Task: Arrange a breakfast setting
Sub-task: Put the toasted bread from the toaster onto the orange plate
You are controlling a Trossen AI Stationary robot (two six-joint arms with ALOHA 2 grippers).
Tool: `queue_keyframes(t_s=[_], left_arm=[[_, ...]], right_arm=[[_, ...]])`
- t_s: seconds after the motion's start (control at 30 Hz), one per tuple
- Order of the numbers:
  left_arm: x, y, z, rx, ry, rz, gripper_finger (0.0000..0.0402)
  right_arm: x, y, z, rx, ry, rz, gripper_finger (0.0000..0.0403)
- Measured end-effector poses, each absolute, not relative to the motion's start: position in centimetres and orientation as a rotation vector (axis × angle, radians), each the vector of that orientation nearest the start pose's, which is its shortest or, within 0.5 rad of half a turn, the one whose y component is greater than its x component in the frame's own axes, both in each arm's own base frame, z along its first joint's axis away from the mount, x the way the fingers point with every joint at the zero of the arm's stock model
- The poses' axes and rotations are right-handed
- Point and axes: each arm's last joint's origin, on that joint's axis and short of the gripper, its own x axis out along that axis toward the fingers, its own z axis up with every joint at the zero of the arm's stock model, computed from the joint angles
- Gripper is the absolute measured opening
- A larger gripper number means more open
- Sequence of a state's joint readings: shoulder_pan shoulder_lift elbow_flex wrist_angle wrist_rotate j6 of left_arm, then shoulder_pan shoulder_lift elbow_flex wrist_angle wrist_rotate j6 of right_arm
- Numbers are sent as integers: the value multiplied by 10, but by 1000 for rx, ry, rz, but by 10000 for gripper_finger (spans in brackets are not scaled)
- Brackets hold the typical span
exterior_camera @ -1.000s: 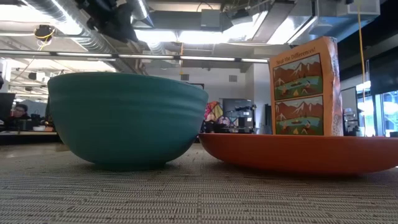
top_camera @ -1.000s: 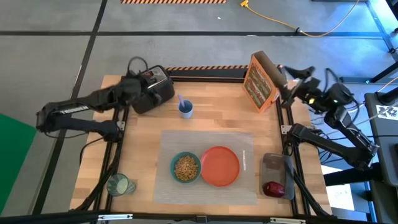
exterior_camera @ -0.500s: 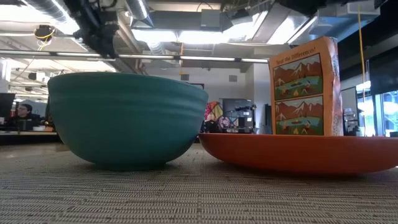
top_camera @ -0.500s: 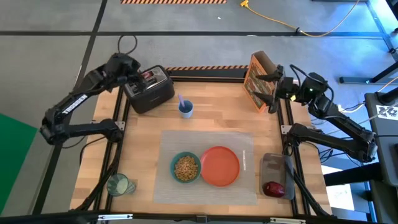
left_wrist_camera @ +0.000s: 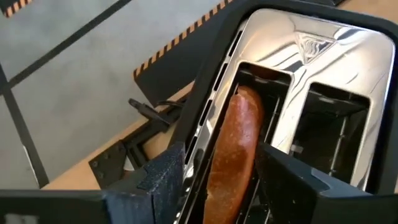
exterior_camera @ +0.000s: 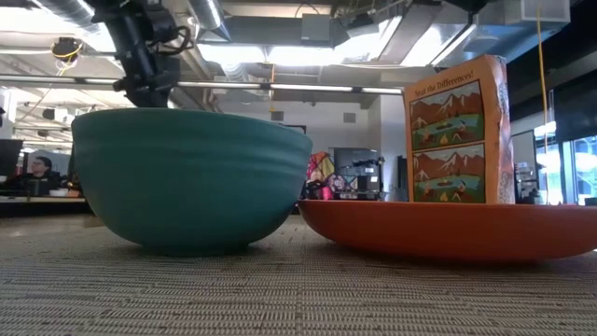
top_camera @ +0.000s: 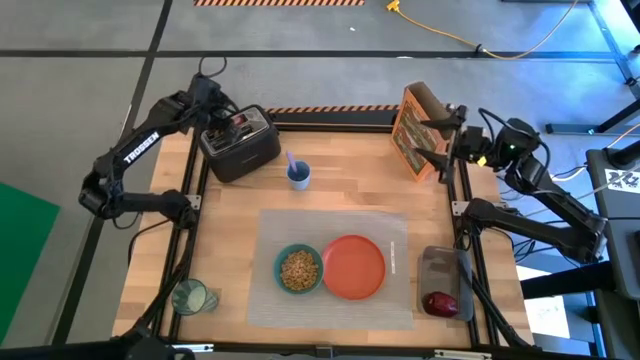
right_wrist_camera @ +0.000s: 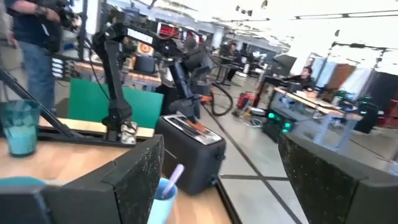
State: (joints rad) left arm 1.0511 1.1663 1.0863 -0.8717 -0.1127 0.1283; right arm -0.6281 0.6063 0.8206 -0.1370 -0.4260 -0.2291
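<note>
A brown toast slice (left_wrist_camera: 237,143) stands on edge in a slot of the chrome toaster (top_camera: 240,143) at the table's far left, its top sticking out. My left gripper (left_wrist_camera: 221,152) is open above the toaster (top_camera: 218,118), one finger on each side of the toast, with a gap showing only on the left side. My right gripper (right_wrist_camera: 221,149) is open and empty at the far right (top_camera: 440,140), beside the cereal box. The teal bowl (top_camera: 298,269) and the orange-red plate (top_camera: 353,266) sit on the grey placemat (top_camera: 335,225). The glass (top_camera: 192,297) stands near left. The dark-red apple (top_camera: 440,303) lies near right. No metal spoon shows.
An orange cereal box (top_camera: 418,130) stands at the far right. A blue cup (top_camera: 298,175) with a lilac handle in it stands right of the toaster. The apple lies on a dark grey tray (top_camera: 440,268). Bare wood lies between the toaster and the cereal box.
My left arm has lowered its gripper and swung toward the table's far left corner; its gripper now points down at the toaster's slots. My right gripper has moved toward the cereal box.
</note>
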Motion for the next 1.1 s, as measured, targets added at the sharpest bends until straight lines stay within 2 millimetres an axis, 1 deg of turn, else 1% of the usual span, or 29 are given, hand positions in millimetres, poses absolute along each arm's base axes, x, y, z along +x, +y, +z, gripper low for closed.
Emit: queue_keyframes(t_s=[0.2,0.4,0.8,0.93,1.1], left_arm=[[105,193,305,-363,988,976,170],[105,191,304,-361,1011,942,143],[105,190,303,-365,1019,934,66],[105,191,304,-363,1013,934,56],[105,191,304,-361,1012,936,53]], right_arm=[[106,-64,369,-261,-3,-239,305],[107,-64,368,-259,2,-253,305],[106,-64,368,-253,6,-252,305],[106,-64,368,-253,6,-252,305],[106,-64,368,-253,7,-252,305]])
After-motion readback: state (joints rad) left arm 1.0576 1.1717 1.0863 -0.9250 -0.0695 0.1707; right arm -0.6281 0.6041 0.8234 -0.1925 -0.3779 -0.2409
